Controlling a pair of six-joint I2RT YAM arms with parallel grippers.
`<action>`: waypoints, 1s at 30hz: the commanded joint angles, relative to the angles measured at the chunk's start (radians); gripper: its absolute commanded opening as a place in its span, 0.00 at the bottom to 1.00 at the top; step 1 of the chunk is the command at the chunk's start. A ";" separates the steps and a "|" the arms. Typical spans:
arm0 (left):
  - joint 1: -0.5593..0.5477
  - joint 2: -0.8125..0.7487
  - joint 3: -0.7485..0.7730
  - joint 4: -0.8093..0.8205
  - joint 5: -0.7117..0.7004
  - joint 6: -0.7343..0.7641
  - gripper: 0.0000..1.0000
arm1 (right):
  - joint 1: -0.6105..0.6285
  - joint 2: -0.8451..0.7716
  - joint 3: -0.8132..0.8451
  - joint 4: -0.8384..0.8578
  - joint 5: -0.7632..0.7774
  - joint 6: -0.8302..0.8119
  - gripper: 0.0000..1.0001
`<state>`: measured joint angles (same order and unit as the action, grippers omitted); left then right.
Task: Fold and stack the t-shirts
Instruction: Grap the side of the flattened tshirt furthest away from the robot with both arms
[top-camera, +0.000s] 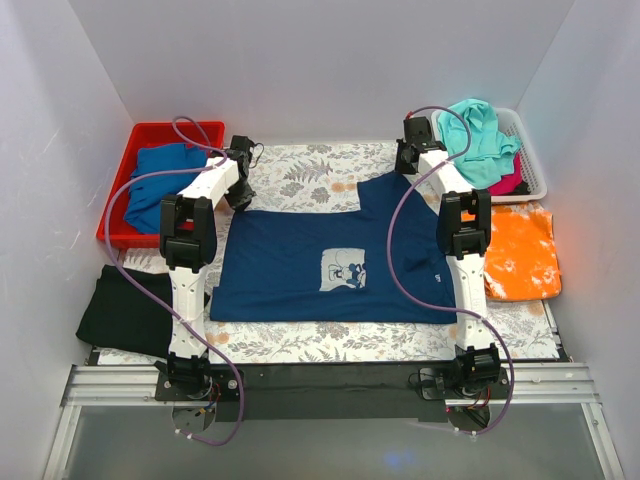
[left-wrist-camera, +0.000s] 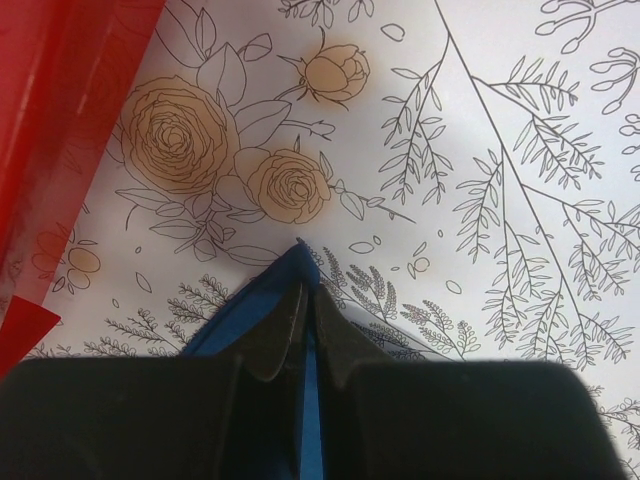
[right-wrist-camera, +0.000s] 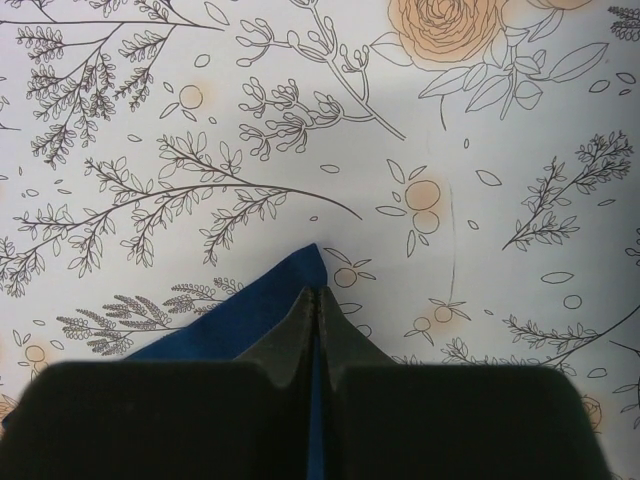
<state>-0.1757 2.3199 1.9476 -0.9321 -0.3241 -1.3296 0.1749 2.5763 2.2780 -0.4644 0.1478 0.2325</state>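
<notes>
A navy blue t-shirt (top-camera: 290, 270) with a pale grey square print (top-camera: 342, 270) lies spread across the flowered table cover. My left gripper (top-camera: 242, 198) is at its far left corner and is shut on that corner; the blue cloth (left-wrist-camera: 250, 310) shows between the closed fingers (left-wrist-camera: 280, 325). My right gripper (top-camera: 404, 160) is at the far right corner, which stretches further back than the left. It is shut on that corner of cloth (right-wrist-camera: 260, 310), pinched at the fingertips (right-wrist-camera: 300, 325).
A red tray (top-camera: 120, 190) at the back left holds a mid-blue shirt (top-camera: 160, 180); its wall shows in the left wrist view (left-wrist-camera: 50, 130). A white basket (top-camera: 535, 170) at the back right holds teal (top-camera: 480, 135) and pink cloth. An orange shirt (top-camera: 522, 252) lies right, a black one (top-camera: 125, 310) left.
</notes>
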 joint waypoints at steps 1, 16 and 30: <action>-0.007 0.016 0.034 -0.014 0.030 0.013 0.00 | -0.006 -0.007 -0.002 -0.040 0.021 -0.009 0.01; -0.005 0.003 0.246 -0.050 -0.030 0.001 0.00 | -0.057 -0.195 0.014 -0.037 0.023 -0.018 0.01; -0.005 -0.091 0.151 -0.025 -0.089 -0.037 0.00 | -0.074 -0.372 -0.092 -0.037 -0.034 -0.013 0.01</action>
<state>-0.1799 2.3363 2.1025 -0.9646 -0.3672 -1.3514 0.1040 2.2871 2.2147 -0.5217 0.1390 0.2249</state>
